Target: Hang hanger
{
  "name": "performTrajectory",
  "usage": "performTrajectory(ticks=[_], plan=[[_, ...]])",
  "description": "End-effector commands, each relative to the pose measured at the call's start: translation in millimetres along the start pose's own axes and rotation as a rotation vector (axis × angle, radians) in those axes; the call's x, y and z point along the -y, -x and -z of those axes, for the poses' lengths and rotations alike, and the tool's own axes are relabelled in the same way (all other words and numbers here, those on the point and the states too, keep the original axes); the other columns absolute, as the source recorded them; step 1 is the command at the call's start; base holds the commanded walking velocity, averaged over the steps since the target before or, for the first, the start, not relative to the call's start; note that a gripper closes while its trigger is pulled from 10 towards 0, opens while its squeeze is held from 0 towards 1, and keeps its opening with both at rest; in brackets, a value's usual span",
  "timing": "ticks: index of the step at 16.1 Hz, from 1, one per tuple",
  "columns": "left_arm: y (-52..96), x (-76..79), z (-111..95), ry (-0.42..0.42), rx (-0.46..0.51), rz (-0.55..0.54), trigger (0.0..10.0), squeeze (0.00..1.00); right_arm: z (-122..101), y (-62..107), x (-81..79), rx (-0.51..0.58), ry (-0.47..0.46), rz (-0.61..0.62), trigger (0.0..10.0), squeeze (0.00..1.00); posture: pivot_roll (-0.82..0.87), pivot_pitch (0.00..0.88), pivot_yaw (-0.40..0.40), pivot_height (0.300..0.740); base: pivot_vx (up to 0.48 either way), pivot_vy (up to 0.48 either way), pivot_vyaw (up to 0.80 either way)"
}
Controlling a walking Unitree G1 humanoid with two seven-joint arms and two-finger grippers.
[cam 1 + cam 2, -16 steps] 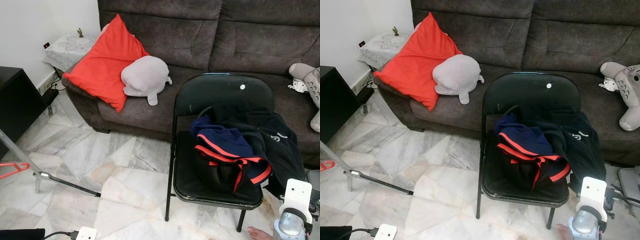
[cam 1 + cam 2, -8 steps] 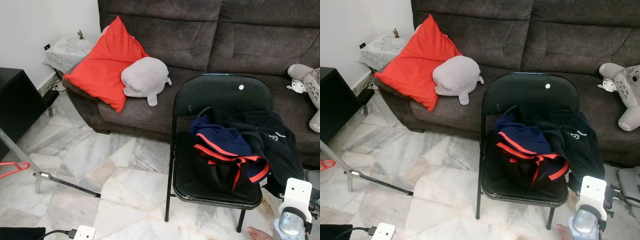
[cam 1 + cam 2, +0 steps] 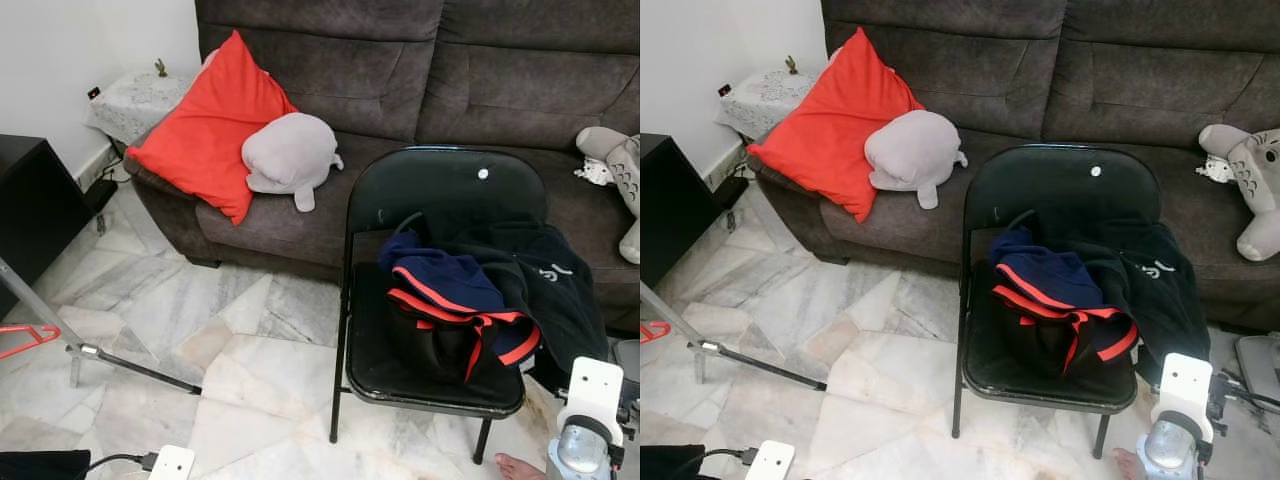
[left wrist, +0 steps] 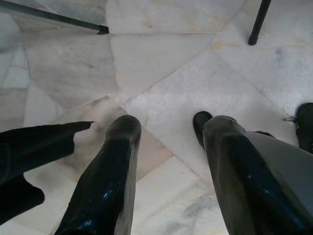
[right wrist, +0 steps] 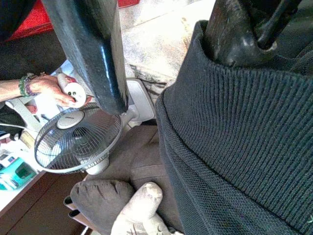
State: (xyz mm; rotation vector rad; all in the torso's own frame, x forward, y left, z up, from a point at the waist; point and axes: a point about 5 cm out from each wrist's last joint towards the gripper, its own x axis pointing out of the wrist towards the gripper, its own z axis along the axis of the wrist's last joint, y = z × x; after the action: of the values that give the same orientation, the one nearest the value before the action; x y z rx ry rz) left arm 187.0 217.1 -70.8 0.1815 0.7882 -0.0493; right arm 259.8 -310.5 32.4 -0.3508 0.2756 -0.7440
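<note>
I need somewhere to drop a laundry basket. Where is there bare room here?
Free: the marble floor between the sofa and the metal rack leg, left of the folding chair. Also a sofa seat strip between the grey plush and the chair. Crowded: the chair seat, heaped with dark clothes, and the sofa's left end under the red cushion.

Left hand hangs low, fingers apart — right hand likewise.
</note>
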Motion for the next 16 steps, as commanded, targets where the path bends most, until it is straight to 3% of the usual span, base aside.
performTrajectory(ticks=[1,4,10,12,16], plan=[[3.1,-0.6,9.5,-0.002,-0.031,-0.002,10.0,0.00,5.9,1.0,3.0,-0.023,0.013,0.010,10.0,0.00,-0.03,0.166,0.049,0.721,0.240,0.000,0.00],[3.9,-1.2,11.2,0.001,-0.035,-0.006,10.0,0.00,16.9,3.7,9.5,-0.078,0.056,0.071,10.0,0.00,-0.03,0.164,0.047,0.721,0.161,0.000,0.00],[4.5,-2.0,11.7,0.008,-0.029,-0.007,10.0,0.00,23.9,11.6,8.6,-0.081,0.045,0.096,10.0,0.00,-0.03,0.158,0.043,0.721,0.126,0.000,0.00],[4.9,-2.7,12.8,0.010,-0.034,-0.009,10.0,0.00,29.9,18.1,15.4,-0.091,0.006,0.177,10.0,0.00,-0.04,0.155,0.042,0.721,0.000,0.000,0.00],[5.6,-3.0,15.0,0.002,-0.046,-0.007,10.0,0.00,34.2,18.5,19.9,-0.110,-0.011,0.184,10.0,0.00,-0.04,0.147,0.039,0.721,0.000,0.000,0.00]])
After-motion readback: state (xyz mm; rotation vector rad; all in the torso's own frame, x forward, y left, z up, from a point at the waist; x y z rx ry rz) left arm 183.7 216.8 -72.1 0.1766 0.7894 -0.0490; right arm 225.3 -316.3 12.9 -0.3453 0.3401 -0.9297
